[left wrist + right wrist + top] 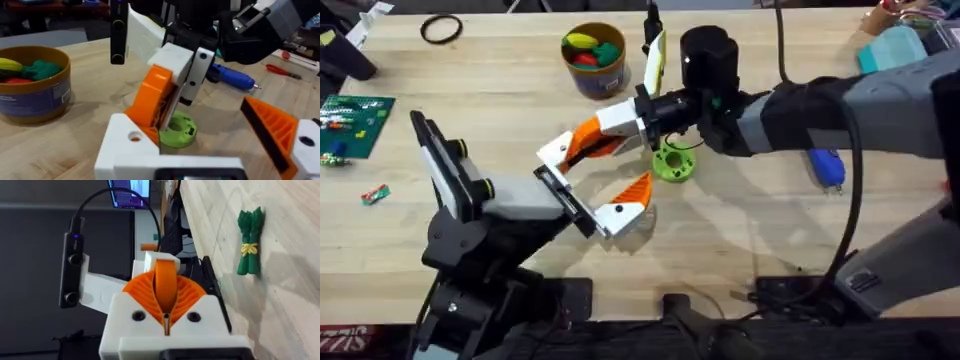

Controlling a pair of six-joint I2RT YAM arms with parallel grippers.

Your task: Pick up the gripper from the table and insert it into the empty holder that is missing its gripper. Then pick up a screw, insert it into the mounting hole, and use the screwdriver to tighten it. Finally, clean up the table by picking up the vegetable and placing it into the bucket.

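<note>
R hand (pixel 638 118) clamped on the gripper (pixel 588 137), the long orange wedge w/ white end blocks, held tilted so its lower white block meets the holder (pixel 567 200) on the L arm. The R wrist view shows its orange pads pressed flat against the wedge's upper part, so the grip looks firm. L hand (pixel 595 185): one short orange-white finger (pixel 630 197) mounted on the black bar, other slot being filled, so can't tell open or shut. L arm lies low over the counter (pixel 740 240), prob. to present the bar as a steady target. Insertion step underway by my read; seating not confirmed, joint partly hidden.

Green disc w/ hole (pixel 672 162) sits on the counter just beside the wedge tip. Screwdriver (pixel 827 167), blue, lies on the counter well apart on the R side, untouched. Bucket (pixel 594 58) at far edge already has colourful toy veg inside. Asparagus bundle (pixel 249 242) lies on the counter, not yet binned.
</note>
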